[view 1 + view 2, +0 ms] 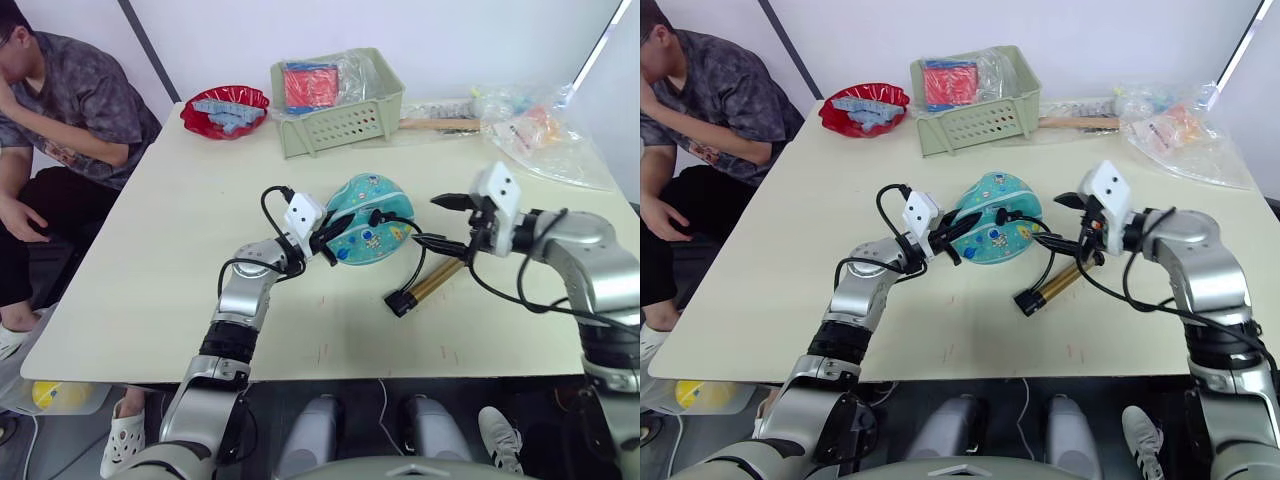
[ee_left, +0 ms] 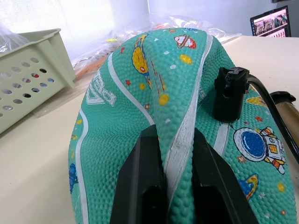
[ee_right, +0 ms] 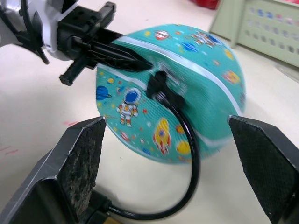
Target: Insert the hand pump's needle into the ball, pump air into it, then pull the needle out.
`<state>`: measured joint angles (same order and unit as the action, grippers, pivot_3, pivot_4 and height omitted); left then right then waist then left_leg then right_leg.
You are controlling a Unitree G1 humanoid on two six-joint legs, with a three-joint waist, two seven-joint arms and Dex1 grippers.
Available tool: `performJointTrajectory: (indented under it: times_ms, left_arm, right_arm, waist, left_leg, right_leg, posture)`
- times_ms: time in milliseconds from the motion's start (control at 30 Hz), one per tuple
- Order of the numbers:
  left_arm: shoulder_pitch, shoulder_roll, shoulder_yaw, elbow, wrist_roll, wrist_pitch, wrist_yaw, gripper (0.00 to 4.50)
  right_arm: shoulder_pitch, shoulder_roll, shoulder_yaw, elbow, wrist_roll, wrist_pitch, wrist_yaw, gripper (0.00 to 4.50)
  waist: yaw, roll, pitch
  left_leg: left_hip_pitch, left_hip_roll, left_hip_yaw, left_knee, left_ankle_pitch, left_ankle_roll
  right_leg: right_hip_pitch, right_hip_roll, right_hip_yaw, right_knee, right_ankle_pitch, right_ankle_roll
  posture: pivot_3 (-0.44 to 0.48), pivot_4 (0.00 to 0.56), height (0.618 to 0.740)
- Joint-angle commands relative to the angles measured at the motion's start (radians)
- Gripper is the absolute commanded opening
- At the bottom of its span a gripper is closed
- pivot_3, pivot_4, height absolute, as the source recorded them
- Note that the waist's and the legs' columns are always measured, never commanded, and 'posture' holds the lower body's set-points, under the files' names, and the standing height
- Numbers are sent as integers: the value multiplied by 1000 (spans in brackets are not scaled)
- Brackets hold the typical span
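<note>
Tabletop [image 1: 180, 260], pale cream, carries everything in front of me. At its far edge stands a light green perforated basket [image 1: 340, 125] with a red packet inside, a red bowl [image 1: 225, 110] of bluish pieces to its left, and crinkled plastic bags [image 1: 545, 135] off to the right. A person [image 1: 60, 110] sits at the left side of the tabletop.

Near the middle lies the ball [image 1: 365, 232], teal with white seams and small space cartoons, looking soft and partly folded. My left end effector [image 1: 328, 240] is on its left side, both black fingers [image 2: 140, 186] pinching a raised fold of the ball's skin along a white seam.

Just right of the ball and nearer to me, the hand pump [image 1: 432, 283] lies flat, its brass cylinder slanting, black cap toward me. Its thin black hose [image 3: 189, 154] curves up to a black fitting [image 3: 161, 88] seated against the ball's surface; the needle itself is hidden at that fitting.

My right end effector [image 1: 455, 225] hovers to the right of the ball, above the pump, its fingers [image 3: 79, 158] spread wide with the ball and hose between them, touching neither.
</note>
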<state>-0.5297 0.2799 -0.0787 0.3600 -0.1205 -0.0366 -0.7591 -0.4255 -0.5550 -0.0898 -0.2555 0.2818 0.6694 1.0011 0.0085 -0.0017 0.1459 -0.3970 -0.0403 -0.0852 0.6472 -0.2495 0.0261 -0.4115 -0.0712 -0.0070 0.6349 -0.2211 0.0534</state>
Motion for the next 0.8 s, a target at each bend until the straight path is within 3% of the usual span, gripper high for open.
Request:
performJointTrajectory:
  times_ms: [33, 267, 567, 800]
  left_arm:
    - [20, 11, -35, 36, 19, 15, -30, 330]
    - [-43, 28, -43, 149, 31, -45, -71, 330]
    - [-225, 74, -42, 481, 40, -232, -270, 330]
    - [-351, 100, -45, 710, 74, -353, -357, 330]
  right_arm:
    - [208, -5, -187, -90, 117, -130, 35, 4396]
    - [369, -25, -287, -139, 268, -179, 79, 4396]
    - [468, 0, -322, -91, 306, -382, 87, 4396]
    - [533, 6, -335, -75, 334, -482, 120, 4396]
  waist:
    - [8, 0, 0]
    - [4, -2, 3]
    - [5, -7, 6]
    - [3, -9, 8]
  left_leg:
    - [0, 0, 0, 0, 0, 0]
    - [2, 0, 5, 1, -1, 2]
    - [2, 1, 2, 5, -1, 2]
    - [2, 1, 3, 5, -1, 2]
  right_leg:
    - [0, 0, 0, 0, 0, 0]
    - [2, 0, 4, -2, 0, 3]
    - [2, 1, 1, 3, 0, 3]
    - [2, 1, 2, 3, -1, 4]
  posture:
    - [0, 150, 738]
    - [0, 150, 738]
    - [0, 150, 738]
    - [0, 150, 738]
